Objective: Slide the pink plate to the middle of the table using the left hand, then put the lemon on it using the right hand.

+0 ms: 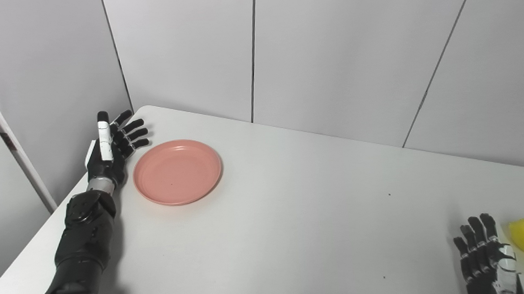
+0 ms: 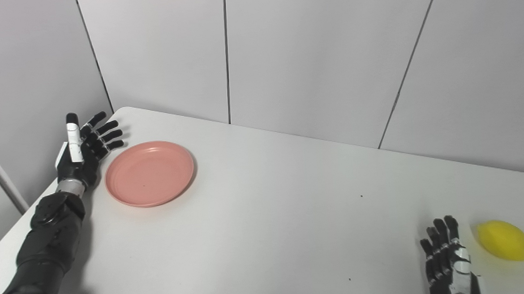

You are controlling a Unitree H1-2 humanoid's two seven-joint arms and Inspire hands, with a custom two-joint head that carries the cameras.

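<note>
Left eye view | pink plate (image 1: 177,171) bare | left hand (image 1: 112,148) spread, released | right hand (image 2: 447,258) released beside lemon (image 2: 504,240)

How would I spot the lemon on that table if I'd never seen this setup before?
Start with the white table and follow it to the near right corner, far from the pink plate at the left end. There, just right of the robot's black right hand and not touching it, lies the lemon. It is the only bright yellow thing, a small oval with a pointed end.
</note>
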